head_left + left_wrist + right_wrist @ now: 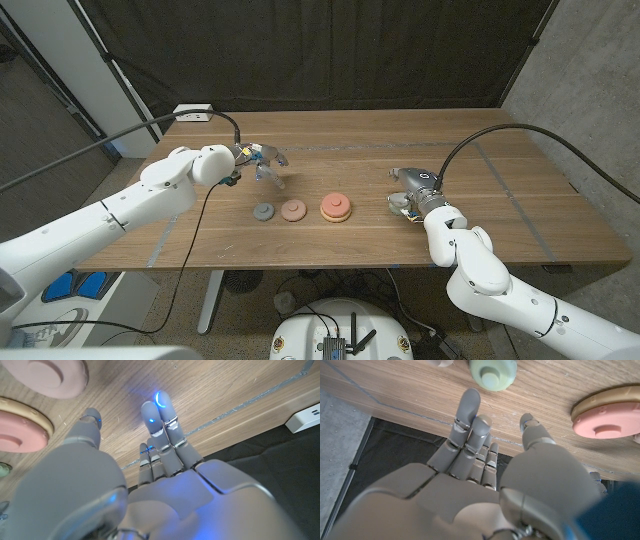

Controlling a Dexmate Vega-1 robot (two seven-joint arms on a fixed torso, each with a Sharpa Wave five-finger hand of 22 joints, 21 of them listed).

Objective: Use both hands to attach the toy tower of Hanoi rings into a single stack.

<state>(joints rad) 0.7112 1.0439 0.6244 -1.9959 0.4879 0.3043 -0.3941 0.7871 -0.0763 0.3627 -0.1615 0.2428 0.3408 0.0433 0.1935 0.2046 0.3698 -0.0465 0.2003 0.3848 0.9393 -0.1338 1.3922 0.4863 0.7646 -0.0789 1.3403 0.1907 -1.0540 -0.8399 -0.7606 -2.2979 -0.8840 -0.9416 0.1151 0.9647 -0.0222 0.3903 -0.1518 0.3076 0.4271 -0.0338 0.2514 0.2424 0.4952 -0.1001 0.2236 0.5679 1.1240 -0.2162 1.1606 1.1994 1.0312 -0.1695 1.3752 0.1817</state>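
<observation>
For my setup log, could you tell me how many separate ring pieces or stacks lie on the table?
4, in a row between the hands: grey-green piece nearest the left hand, pink piece next, then a pink-on-tan stack, and a green piece nearest the right hand.

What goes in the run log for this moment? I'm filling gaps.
left hand: open, above table | right hand: open | grey-green ring, pink ring, two-ring stack, green ring: separate, untouched

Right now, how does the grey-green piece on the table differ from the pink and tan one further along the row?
The grey-green ring looks smaller; the pink-and-tan stack is wider. The ring is a single piece, while the stack is a pink disc sitting on a tan one. The ring lies nearer the left hand, the stack nearer the right hand. Both are round with a raised centre knob, and neither is touched by a hand.
</observation>
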